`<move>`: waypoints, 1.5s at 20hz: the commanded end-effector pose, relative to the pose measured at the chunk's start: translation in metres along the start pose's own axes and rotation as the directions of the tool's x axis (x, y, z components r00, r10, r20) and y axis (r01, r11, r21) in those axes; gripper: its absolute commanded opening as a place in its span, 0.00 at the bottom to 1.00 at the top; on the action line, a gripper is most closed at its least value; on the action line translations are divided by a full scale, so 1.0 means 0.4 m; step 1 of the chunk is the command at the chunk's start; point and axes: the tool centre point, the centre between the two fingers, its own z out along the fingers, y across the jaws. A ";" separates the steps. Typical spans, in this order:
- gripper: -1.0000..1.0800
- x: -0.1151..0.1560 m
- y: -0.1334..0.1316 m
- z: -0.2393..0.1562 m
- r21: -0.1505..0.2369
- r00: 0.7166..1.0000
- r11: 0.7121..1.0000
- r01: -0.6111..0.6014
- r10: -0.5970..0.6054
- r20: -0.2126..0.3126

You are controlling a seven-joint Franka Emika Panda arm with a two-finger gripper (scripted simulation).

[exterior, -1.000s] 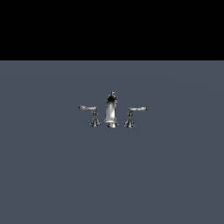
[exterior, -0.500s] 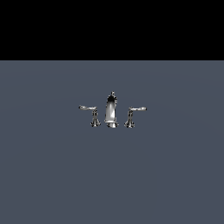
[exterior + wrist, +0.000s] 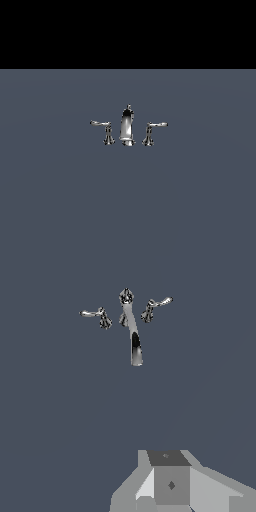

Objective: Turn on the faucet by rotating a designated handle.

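A: Where is the faucet [image 3: 127, 126]?

B: Alone in the middle of the grey counter [image 3: 128, 200]. The handle [image 3: 101, 124] is the lever on the exterior view's left, its thin arm pointing away from the spout [image 3: 127, 125].

A: And the tool [image 3: 172, 481]?

B: Only the wrist view shows it, as grey blocks at the frame edge, well apart from the faucet. I cannot tell whether it is released or clenched. It grasps nothing.

A: Risks?

B: The matching lever [image 3: 153, 126] looks identical, so heading for the wrong side is the main one. The arm is also slim and shiny; contact too near its tip could slide off, and a push on the post would turn nothing.
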 end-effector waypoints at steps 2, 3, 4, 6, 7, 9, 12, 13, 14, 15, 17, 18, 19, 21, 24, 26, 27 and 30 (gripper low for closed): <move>0.00 0.015 -0.040 0.041 0.001 0.998 0.998 -0.068 0.068 0.000; 0.00 0.021 -0.052 0.053 0.002 0.996 0.996 -0.089 0.089 0.000; 0.00 0.027 -0.064 0.065 0.002 0.994 0.994 -0.109 0.109 0.001; 0.00 0.039 -0.088 0.090 0.003 0.989 0.989 -0.150 0.150 0.001; 0.00 0.045 -0.100 0.102 0.003 0.985 0.985 -0.171 0.171 0.001; 0.00 0.059 -0.123 0.127 0.004 0.977 0.977 -0.211 0.211 0.001; 0.00 0.082 -0.157 0.164 0.006 0.962 0.962 -0.272 0.272 0.002; 0.00 0.090 -0.168 0.176 0.006 0.957 0.957 -0.291 0.291 0.002; 0.00 0.098 -0.178 0.188 0.007 0.950 0.950 -0.311 0.311 0.002; 0.00 0.106 -0.189 0.200 0.007 0.944 0.944 -0.331 0.331 0.002; 0.00 0.124 -0.210 0.225 0.009 0.929 0.929 -0.369 0.369 0.003; 0.00 0.133 -0.220 0.237 0.009 0.922 0.922 -0.388 0.388 0.003; 0.00 0.142 -0.230 0.249 0.010 0.914 0.914 -0.406 0.406 0.003; 0.00 0.161 -0.248 0.272 0.011 0.897 0.897 -0.442 0.442 0.004; 0.00 0.191 -0.275 0.307 0.012 0.869 0.869 -0.495 0.495 0.005; 0.00 0.211 -0.291 0.330 0.013 0.849 0.849 -0.528 0.528 0.006; 0.00 0.221 -0.299 0.341 0.014 0.839 0.839 -0.544 0.544 0.006; 0.00 0.252 -0.320 0.374 0.015 0.808 0.808 -0.590 0.589 0.007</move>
